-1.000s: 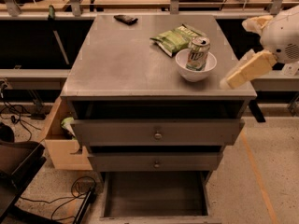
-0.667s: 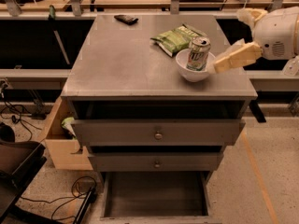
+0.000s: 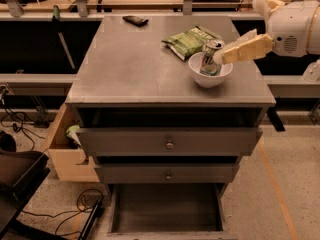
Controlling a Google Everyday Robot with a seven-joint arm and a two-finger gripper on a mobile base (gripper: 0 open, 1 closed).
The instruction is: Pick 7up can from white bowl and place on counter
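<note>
The 7up can (image 3: pixel 209 59) stands tilted inside the white bowl (image 3: pixel 210 77), its shiny top leaning to the back right. The bowl sits on the right part of the grey counter (image 3: pixel 135 64), near the front edge. My gripper (image 3: pixel 221 58) reaches in from the right on a white arm (image 3: pixel 295 28). Its beige tip is at the can's upper right side, touching or almost touching it. The can's lower part is hidden by the bowl's wall.
A flat green snack bag (image 3: pixel 190 40) lies just behind the bowl. A small dark object (image 3: pixel 135 20) lies at the counter's back edge. The cabinet's bottom drawer (image 3: pixel 167 209) is pulled out and the upper drawers (image 3: pixel 170 141) stand slightly open. A wooden box (image 3: pixel 65 156) stands at the left.
My gripper has moved left and up from beside the counter's right edge to the can's upper side. The can and bowl have not moved.
</note>
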